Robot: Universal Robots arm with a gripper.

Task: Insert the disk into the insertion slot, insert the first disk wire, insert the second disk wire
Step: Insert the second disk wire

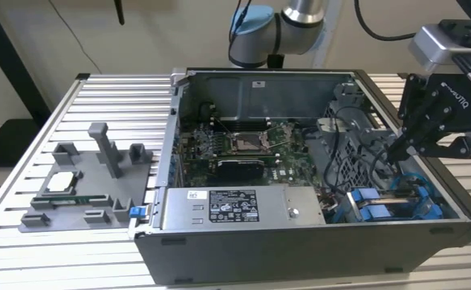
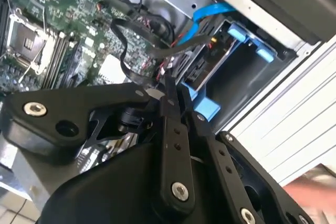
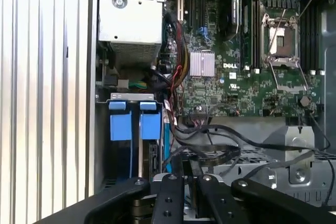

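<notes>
The disk point(image 1: 378, 211) looks seated in the insertion slot point(image 2: 252, 80), at the near corner of the computer case point(image 1: 300, 254) on the exterior view's right. Just above it, the gripper point(image 2: 170, 92) is pinched on a black wire point(image 2: 149, 45). Judging by that, the wires are not yet plugged in.

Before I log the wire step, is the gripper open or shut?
Shut: in the second wrist view the gripper pinches a black cable.

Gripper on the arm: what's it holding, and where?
The black metal gripper seems shut on a flat black cable; which stretch of the cable it grips is unclear.
</notes>
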